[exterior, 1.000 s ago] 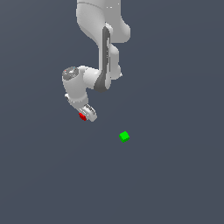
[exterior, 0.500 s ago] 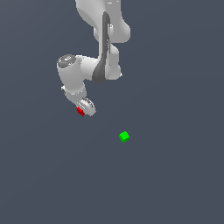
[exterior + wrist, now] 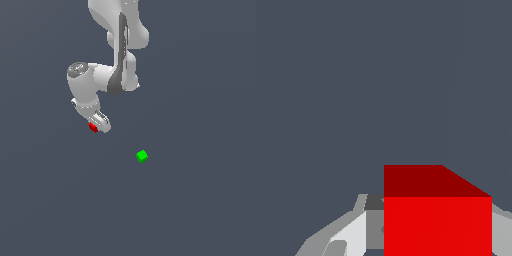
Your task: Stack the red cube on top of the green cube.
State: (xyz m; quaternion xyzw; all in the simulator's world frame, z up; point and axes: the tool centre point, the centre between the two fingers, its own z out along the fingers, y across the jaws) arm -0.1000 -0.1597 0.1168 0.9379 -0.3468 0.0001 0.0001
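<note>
The red cube [image 3: 93,127] is held between the fingers of my gripper [image 3: 98,125], which is shut on it, at the exterior view's left of centre. In the wrist view the red cube [image 3: 437,212] fills the space between the grey fingers [image 3: 351,230]. The green cube [image 3: 142,156] lies on the dark grey floor, apart from the gripper, lower and toward the exterior view's right. It is out of the wrist view.
The white arm [image 3: 117,45] reaches down from the top of the exterior view. The plain dark grey floor [image 3: 200,200] spreads all around the cubes.
The gripper with the red cube has moved up a little and slightly toward the exterior view's left. The green cube has not moved.
</note>
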